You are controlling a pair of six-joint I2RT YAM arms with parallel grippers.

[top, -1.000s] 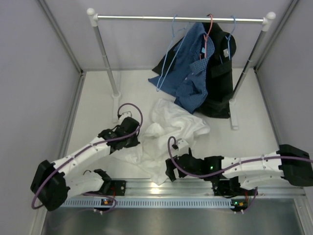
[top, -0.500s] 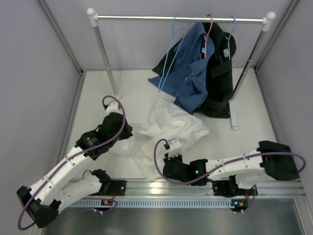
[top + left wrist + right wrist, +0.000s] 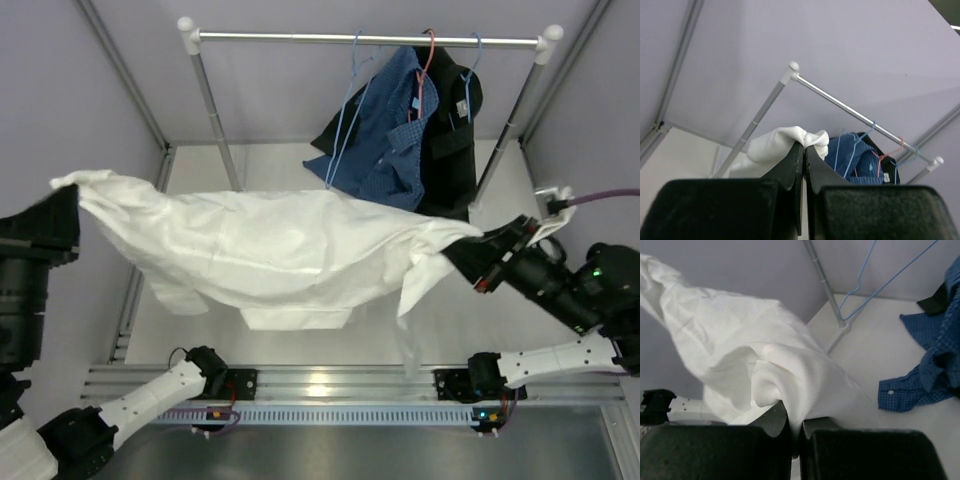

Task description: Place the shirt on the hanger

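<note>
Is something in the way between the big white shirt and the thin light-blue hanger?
Nothing visible stands between the white shirt and the thin light-blue wire hanger, but the blue checked shirt hangs right beside it.

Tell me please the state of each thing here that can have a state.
white shirt, in the air, stretched between both grippers
left gripper, shut on the white shirt
right gripper, shut on the white shirt
light-blue hanger, hanging on the rail, bare
blue checked shirt, hanging
black garment, hanging

White table (image 3: 280,165); clothes rack (image 3: 300,37) upon it
</note>
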